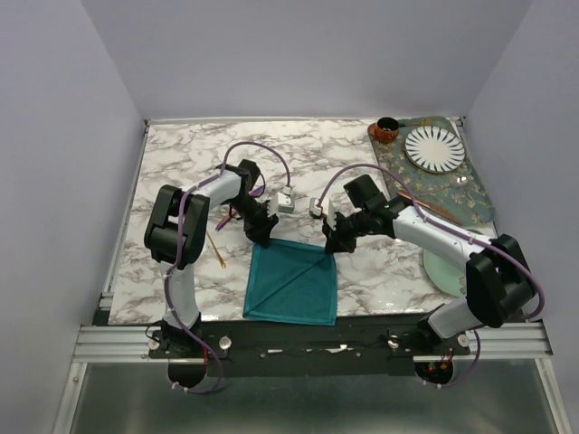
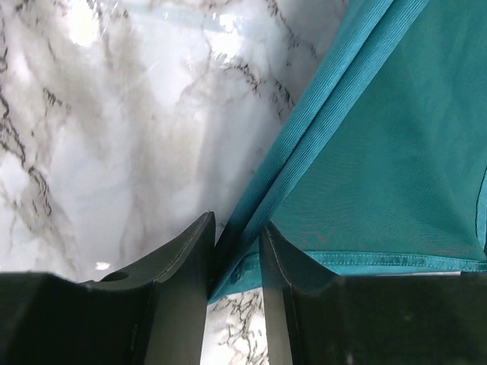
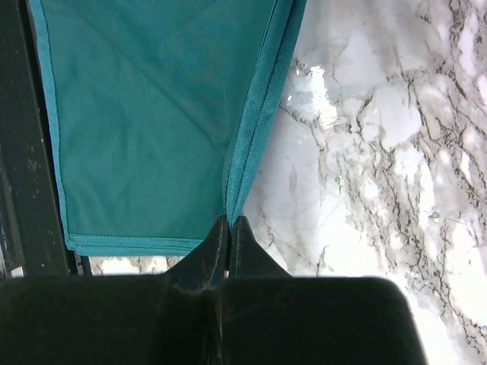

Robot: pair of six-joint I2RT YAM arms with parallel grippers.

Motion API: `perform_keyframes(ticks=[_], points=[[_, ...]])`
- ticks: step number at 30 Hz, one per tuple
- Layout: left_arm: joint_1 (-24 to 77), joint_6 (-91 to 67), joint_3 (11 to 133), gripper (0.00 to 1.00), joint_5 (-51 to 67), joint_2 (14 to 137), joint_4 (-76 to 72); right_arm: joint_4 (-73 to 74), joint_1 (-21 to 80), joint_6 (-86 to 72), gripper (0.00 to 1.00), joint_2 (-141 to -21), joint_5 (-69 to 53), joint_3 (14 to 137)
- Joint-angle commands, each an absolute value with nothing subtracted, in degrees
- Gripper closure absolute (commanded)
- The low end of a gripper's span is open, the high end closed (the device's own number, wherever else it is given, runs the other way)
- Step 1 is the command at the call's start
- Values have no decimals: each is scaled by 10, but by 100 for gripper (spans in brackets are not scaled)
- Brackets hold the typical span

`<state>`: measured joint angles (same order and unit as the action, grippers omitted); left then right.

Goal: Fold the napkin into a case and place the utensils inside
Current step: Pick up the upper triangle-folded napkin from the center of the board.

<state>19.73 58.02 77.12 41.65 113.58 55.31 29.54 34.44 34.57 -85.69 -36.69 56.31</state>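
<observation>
The teal napkin (image 1: 291, 282) lies on the marble table near the front edge, with a diagonal crease across it. My right gripper (image 1: 331, 244) is shut on its far right corner; in the right wrist view the fingers (image 3: 230, 220) pinch a raised ridge of the cloth (image 3: 144, 129). My left gripper (image 1: 264, 237) is at the far left corner. In the left wrist view its jaws (image 2: 237, 228) stand a little apart with the cloth's (image 2: 380, 167) edge running between them. A thin gold utensil (image 1: 215, 250) lies left of the napkin. The purple utensil is partly hidden behind my left arm.
A patterned placemat (image 1: 470, 194) at the back right holds a striped plate (image 1: 434, 149), a brown cup (image 1: 385, 130) and copper-pink sticks (image 1: 434, 210). A pale green saucer (image 1: 441, 269) lies partly under my right arm. Grey walls enclose the table.
</observation>
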Motion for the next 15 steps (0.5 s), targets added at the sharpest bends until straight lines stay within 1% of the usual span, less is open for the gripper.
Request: perform_keyframes(ticks=[1, 7, 15], points=[[188, 577, 766, 61, 377, 1134, 561, 286, 348, 342, 99, -841, -359, 552], [184, 572, 757, 64, 375, 1136, 562, 287, 347, 336, 99, -842, -359, 550], [170, 567, 766, 64, 376, 1143, 562, 286, 348, 338, 99, -845, -359, 549]])
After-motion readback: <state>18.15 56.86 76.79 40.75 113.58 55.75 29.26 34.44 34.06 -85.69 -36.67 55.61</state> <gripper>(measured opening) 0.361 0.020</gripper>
